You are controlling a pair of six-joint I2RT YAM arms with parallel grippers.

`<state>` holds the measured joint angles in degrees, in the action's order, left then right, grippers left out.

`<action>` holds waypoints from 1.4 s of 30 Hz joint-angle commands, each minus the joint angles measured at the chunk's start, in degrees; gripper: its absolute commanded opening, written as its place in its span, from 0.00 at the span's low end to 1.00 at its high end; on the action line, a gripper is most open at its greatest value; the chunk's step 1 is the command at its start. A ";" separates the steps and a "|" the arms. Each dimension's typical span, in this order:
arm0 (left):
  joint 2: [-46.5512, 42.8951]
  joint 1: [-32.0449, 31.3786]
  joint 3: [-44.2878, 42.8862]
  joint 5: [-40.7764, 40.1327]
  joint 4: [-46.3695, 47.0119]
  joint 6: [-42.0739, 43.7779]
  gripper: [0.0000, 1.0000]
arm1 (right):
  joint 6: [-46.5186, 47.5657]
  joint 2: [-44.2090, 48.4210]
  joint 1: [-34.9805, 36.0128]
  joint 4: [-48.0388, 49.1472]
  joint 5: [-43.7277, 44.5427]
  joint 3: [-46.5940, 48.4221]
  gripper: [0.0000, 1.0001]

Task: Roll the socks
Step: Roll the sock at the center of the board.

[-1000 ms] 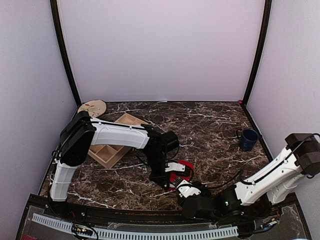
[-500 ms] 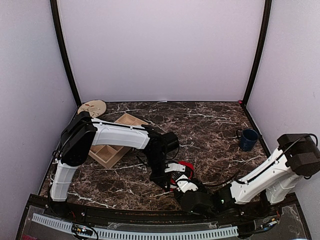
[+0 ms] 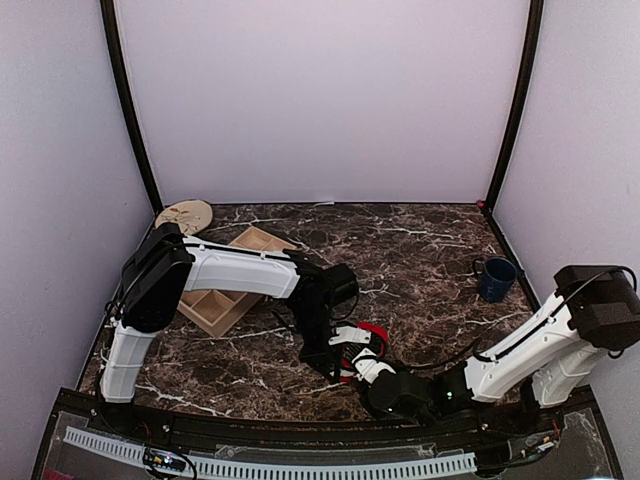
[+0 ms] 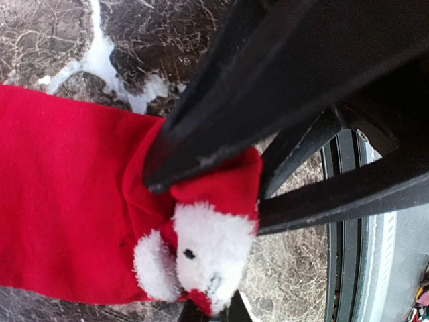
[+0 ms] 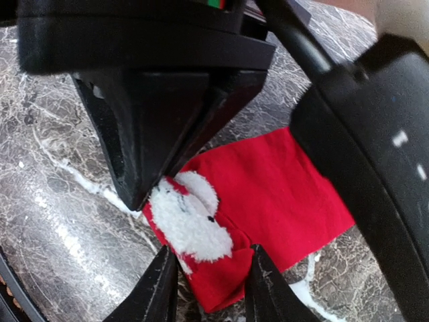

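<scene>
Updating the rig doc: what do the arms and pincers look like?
The left arm and right arm have white tubular links, bulky black joint housings and loose black cables. The left pincer and right pincer have black tapered fingers.

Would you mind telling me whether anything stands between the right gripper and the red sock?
Nothing visible does. In the right wrist view the white-patched end of the red sock lies between the fingers of the right gripper; whether they grip it I cannot tell. The left gripper, shut on that same end, sits beside them.
</scene>
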<state>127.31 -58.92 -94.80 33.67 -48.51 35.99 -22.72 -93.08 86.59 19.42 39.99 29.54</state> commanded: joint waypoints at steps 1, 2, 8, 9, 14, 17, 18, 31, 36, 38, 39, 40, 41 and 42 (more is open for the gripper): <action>0.67 0.12 -1.24 0.78 -1.58 0.54 0.02 | 1.26 -0.26 -1.04 3.18 -3.66 0.40 0.28; 0.67 0.12 -1.33 0.76 -1.59 0.56 0.02 | 1.26 -0.67 -1.21 3.13 -4.09 0.77 0.22; 0.66 0.12 -1.37 0.44 -1.42 0.01 0.03 | 0.43 -0.69 -1.66 3.02 -6.49 1.47 0.00; 0.59 0.12 -1.39 0.19 -1.29 -0.19 0.03 | 0.09 -0.63 -1.75 2.83 -6.82 1.48 0.00; 0.61 0.12 -1.68 -2.62 -0.27 -2.52 0.08 | -2.77 0.83 -1.82 1.20 -7.45 0.64 0.00; 0.74 0.70 -1.51 -3.81 0.26 -5.92 0.14 | -6.19 1.33 -1.94 -0.57 -7.33 -0.03 0.00; 0.86 1.08 -1.35 -3.53 0.38 -7.02 0.15 | -7.25 1.26 -1.93 -1.09 -7.31 -0.20 0.00; -5.30 3.06 5.23 -3.62 8.58 -15.59 0.25 | -18.49 5.54 -3.18 -2.30 -9.60 -2.33 0.00; -5.77 3.26 6.31 -3.49 9.16 -16.57 0.26 | -20.60 5.98 -3.33 -2.50 -10.10 -2.89 0.00; -6.63 3.64 7.76 -3.24 10.63 -17.23 0.26 | -21.73 6.59 -3.38 -2.46 -10.02 -3.50 0.00; -7.41 3.94 8.58 -2.97 11.64 -17.73 0.26 | -22.40 6.90 -3.43 -2.50 -10.02 -3.71 0.00; -7.96 4.17 9.31 -2.55 12.58 -18.23 0.26 | -23.12 7.20 -3.44 -2.62 -10.01 -3.96 0.00; -8.41 4.42 9.97 -2.07 13.37 -18.54 0.26 | -23.82 7.55 -3.44 -2.67 -9.96 -4.23 0.00; -8.82 4.57 10.70 -1.65 14.06 -18.82 0.26 | -24.68 7.82 -3.52 -2.82 -10.08 -4.50 0.00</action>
<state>122.61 -55.70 -87.00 31.97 -37.43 19.16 -43.46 -87.13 83.57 16.86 30.20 26.41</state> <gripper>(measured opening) 0.260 0.036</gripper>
